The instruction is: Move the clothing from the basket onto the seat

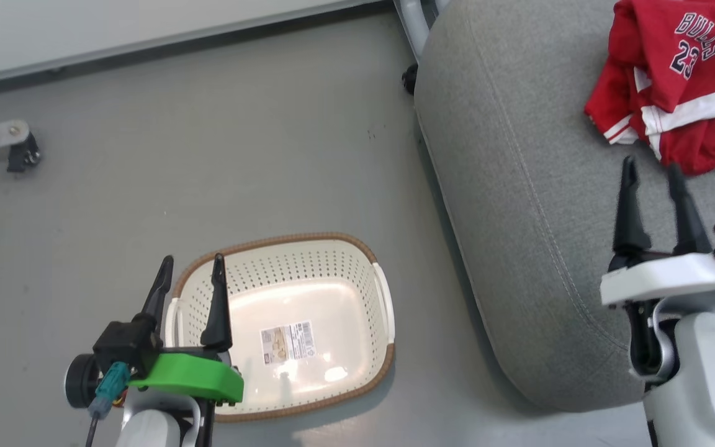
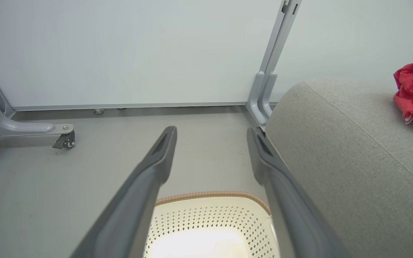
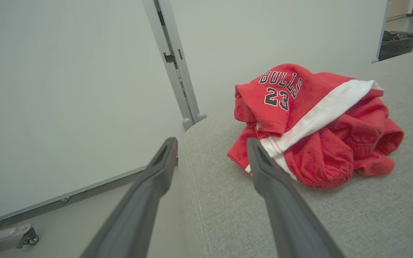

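Your right claw [image 1: 651, 164] stands wide open and holds nothing, its tips just beside the near hem of the red clothing [image 1: 680, 87]. The clothing lies in a loose heap on the grey seat [image 1: 519, 186], with the "BULLS 23" print on top. The basket [image 1: 308, 267] on the floor [image 1: 239, 136] has only its paper label [image 1: 287, 341] inside, so the job looks done.

The main risk is a snag. In the right wrist view one finger crosses the heap's lower edge, and you cannot tell whether it touches. If you pull back low or sideways, a fold could catch and drag the clothing towards the seat's rounded edge. Lift clear first.

Your left claw [image 1: 192, 259] is also fully open and empty above the basket's rim. Lowering it carelessly would knock the basket.
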